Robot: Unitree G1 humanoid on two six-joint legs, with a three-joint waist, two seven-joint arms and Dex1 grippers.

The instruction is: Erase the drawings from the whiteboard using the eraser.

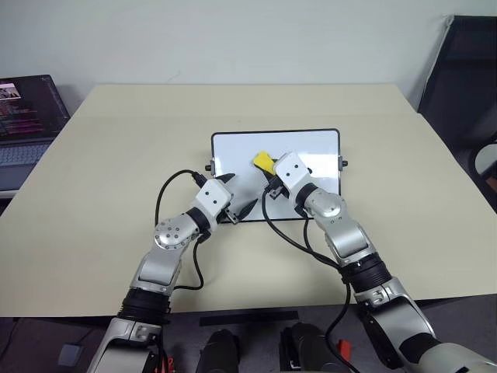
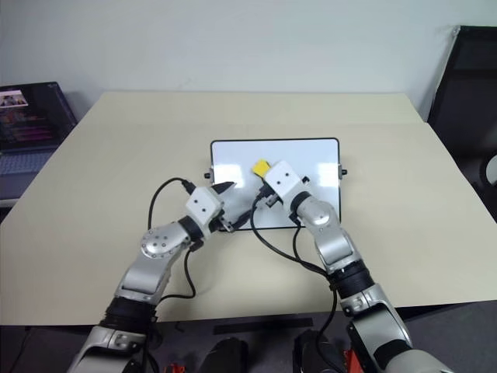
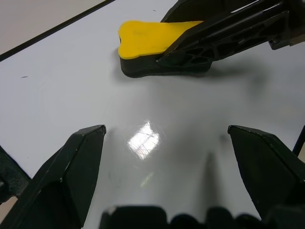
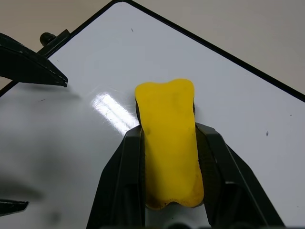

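eraser (image 4: pixel 170 143) clamped in right end effector (image 4: pixel 169 157) on whiteboard (image 1: pixel 233 148), left end effector (image 3: pixel 164 157) spread wide, empty, over board

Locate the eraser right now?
The eraser is clamped in the right gripper, flat on the whiteboard near its middle, just right of the open left gripper.

I'm seeing both grippers crowding the whiteboard's (image 1: pixel 326 144) near half: the left gripper (image 1: pixel 237 194) is sitting spread wide just beside the right gripper (image 1: pixel 266 172), which is clamping the eraser (image 1: pixel 262 161). The far strip and surrounding table (image 1: pixel 116 155) are lying free; a laptop (image 1: pixel 27 116) is standing off its left edge.
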